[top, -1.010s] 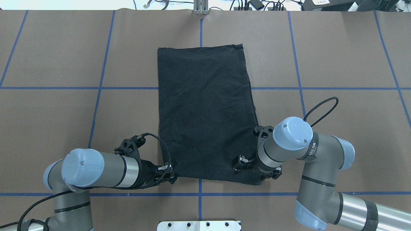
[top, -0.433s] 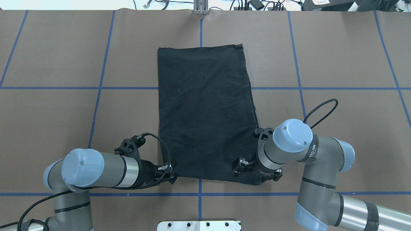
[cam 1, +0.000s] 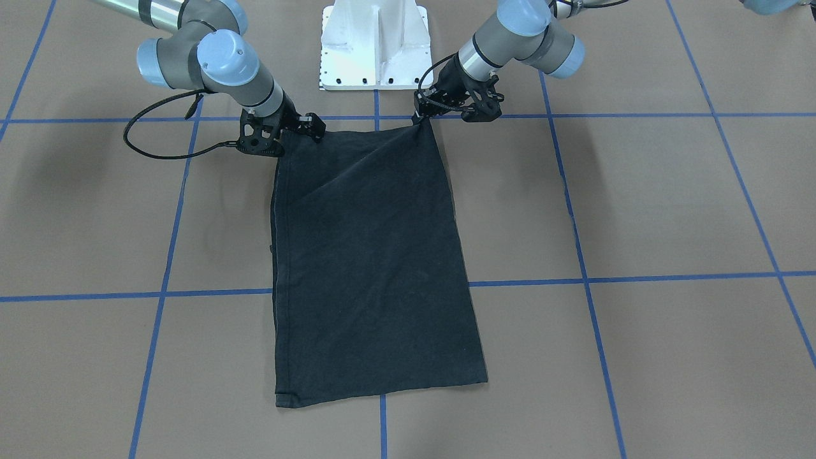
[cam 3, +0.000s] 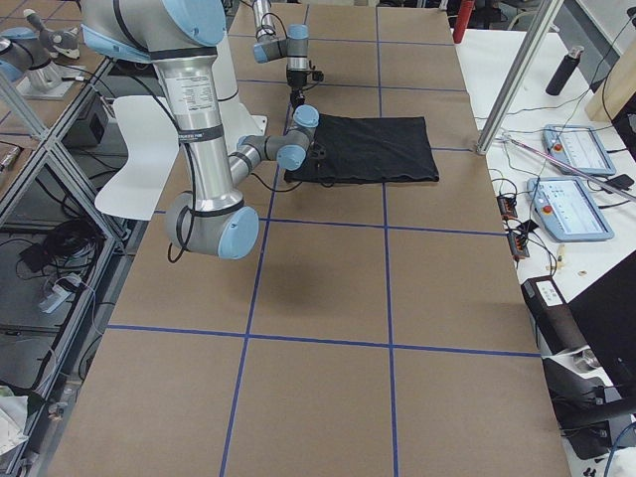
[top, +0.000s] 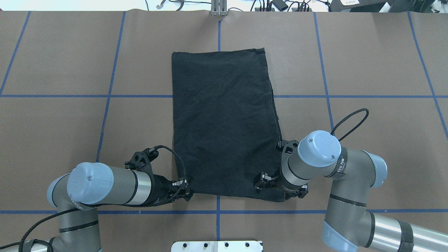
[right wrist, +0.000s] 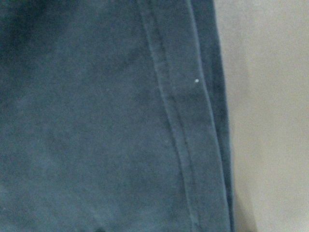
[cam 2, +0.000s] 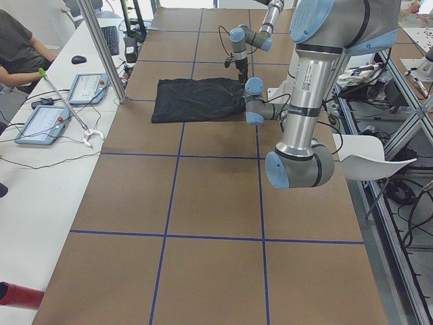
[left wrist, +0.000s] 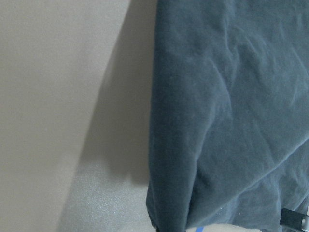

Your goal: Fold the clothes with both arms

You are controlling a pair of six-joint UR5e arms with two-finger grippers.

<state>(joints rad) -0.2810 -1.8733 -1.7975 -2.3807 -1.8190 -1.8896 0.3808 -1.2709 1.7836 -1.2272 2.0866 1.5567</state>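
Black T-shirt (top: 224, 122) folded to long rectangle, flat on brown table (top: 70, 122), centre of overhead frame. Left gripper (cam 1: 420, 118) clamped on near corner, cloth peaked. Right gripper (cam 1: 279, 144) on other near corner, jaws open. Since a second ago: right wrist crept slightly lower-frame, left static. Likely right gripper settling before its grasp; left corner already slightly raised.

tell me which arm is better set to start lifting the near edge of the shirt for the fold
Left, probably. The left hand sits right at the T-shirt corner, and the cloth peaks up to it as if pinched. The right hand is over its corner, but its jaws are still open.
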